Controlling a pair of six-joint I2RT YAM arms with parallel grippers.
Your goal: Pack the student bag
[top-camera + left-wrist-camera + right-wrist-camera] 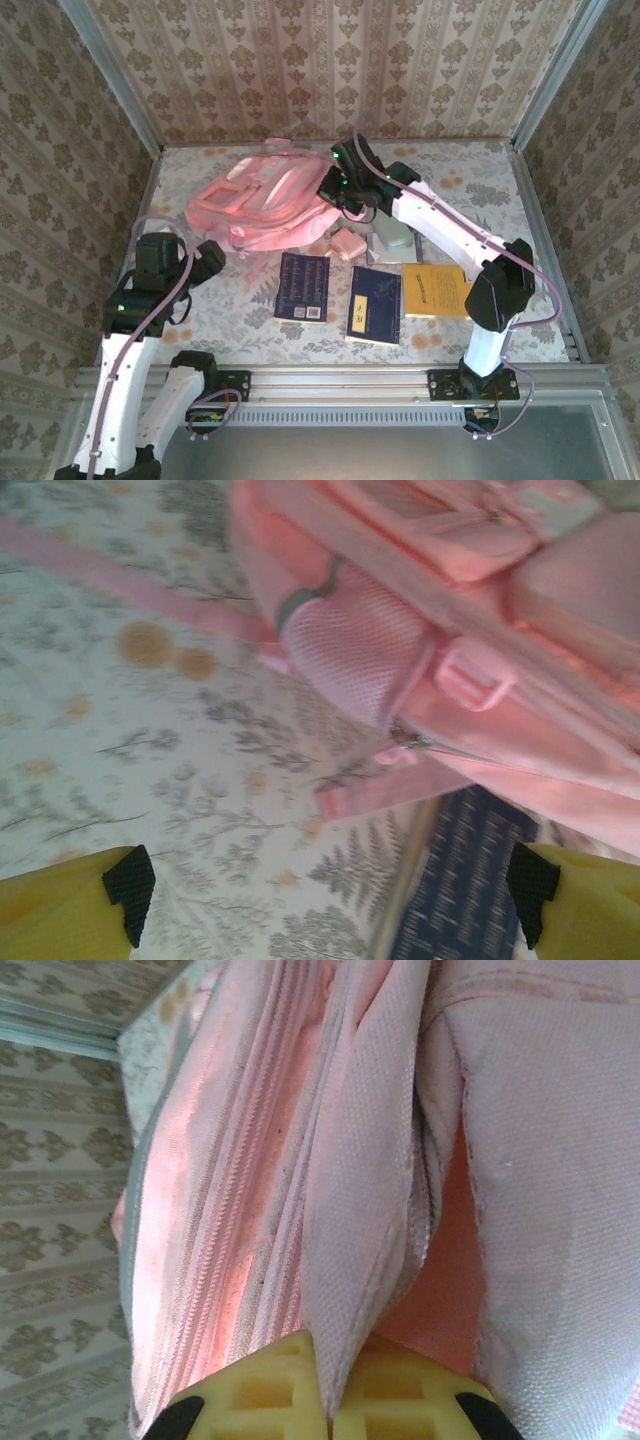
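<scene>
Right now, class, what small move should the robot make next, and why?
Probably lift the right gripper slightly to open the student bag: it is shut on a fold of its fabric, the left gripper hangs open, and a dark book lies unpacked.

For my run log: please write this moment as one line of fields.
left gripper: open, near student bag | right gripper: shut on its fabric | blue books, yellow book: on table
</scene>
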